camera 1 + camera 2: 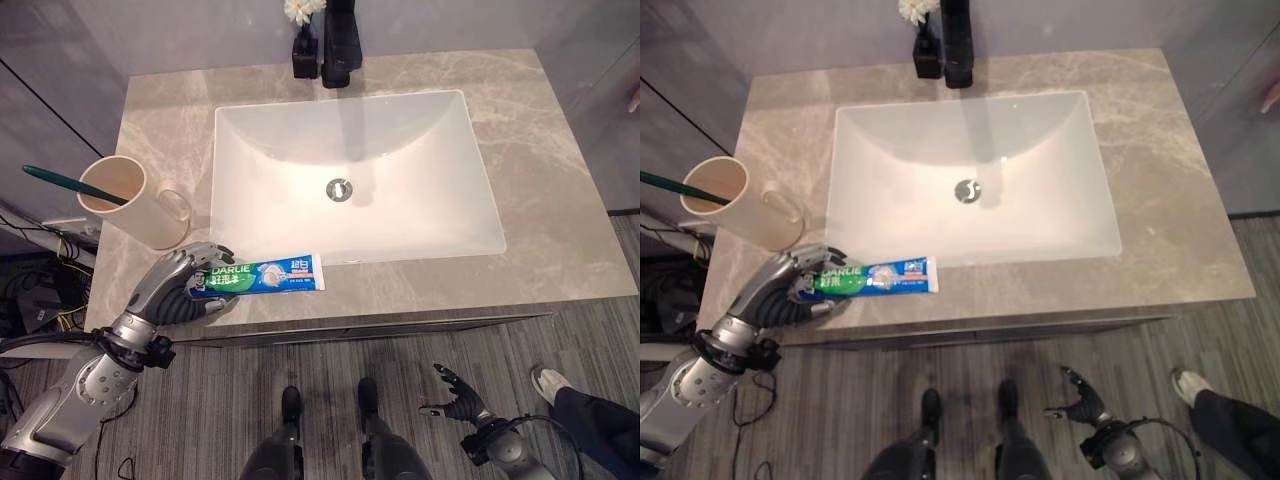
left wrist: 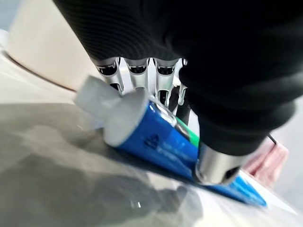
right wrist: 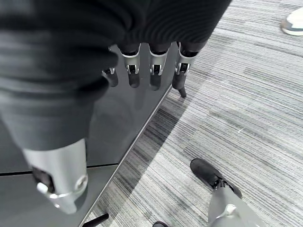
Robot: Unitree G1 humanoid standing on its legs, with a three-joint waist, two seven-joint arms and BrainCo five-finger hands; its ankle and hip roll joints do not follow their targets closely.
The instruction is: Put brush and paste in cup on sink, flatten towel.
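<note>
A: Left wrist view has the left hand [image 2: 208, 94] curled over the toothpaste tube [image 2: 156, 137], thumb on one side, fingers on the other, white cap end poking out. The tube lies flat on the counter [image 1: 560, 230], at its near left edge.

B: And the other hand?

A: The right hand [image 1: 457, 397] hangs in front of the cabinet, fingers loosely apart, holding nothing.

B: How far along, then?

A: Partway, I'd judge. The toothbrush [image 1: 70, 184] already stands in the beige cup [image 1: 130, 205], just beyond the left hand. The paste isn't in yet. I can't spot a towel on the counter.

B: What does the tube look like?

A: Blue and green, white cap, fairly full, lengthwise along the sink basin's [image 1: 350, 140] near rim.
</note>
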